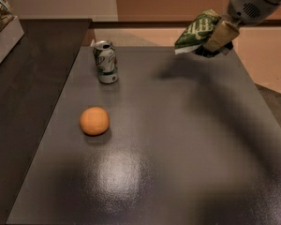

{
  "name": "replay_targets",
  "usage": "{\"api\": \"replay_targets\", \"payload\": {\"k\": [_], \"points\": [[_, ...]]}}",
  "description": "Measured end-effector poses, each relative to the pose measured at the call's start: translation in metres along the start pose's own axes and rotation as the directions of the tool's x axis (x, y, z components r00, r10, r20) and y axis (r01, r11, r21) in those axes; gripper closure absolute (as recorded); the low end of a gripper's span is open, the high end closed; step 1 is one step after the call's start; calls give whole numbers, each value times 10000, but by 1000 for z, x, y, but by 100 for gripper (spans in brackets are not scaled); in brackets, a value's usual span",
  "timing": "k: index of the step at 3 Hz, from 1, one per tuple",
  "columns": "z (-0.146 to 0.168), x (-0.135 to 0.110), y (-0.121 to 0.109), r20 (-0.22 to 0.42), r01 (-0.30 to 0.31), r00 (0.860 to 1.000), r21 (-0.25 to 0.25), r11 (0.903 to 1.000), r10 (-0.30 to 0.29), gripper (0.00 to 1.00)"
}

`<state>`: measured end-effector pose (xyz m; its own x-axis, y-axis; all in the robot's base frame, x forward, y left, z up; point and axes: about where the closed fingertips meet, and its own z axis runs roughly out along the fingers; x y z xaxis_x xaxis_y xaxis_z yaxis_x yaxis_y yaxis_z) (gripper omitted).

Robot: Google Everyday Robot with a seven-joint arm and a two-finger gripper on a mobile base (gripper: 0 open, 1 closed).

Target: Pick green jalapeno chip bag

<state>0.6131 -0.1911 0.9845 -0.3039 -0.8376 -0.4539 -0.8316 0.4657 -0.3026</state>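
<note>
The green jalapeno chip bag (195,30), crinkly green with white lettering and a white edge, hangs in the air above the far right of the dark table (178,139). My gripper (216,40) is shut on the bag's right end and holds it well clear of the tabletop. The bag's shadow lies on the table below it. The arm comes in from the top right corner.
A green-and-white soda can (106,61) stands upright at the table's far left. An orange (94,121) lies left of centre. A white box with packets (2,25) sits on the darker counter at the far left. The table's right edge drops to the floor.
</note>
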Motion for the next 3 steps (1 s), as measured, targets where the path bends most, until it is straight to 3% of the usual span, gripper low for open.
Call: {"api": "replay_targets", "payload": {"k": [2, 3], "points": [[-57, -21, 6, 708, 876, 9933, 490, 9949, -910, 100], [-57, -21, 6, 721, 895, 9931, 496, 9948, -929, 100]]}}
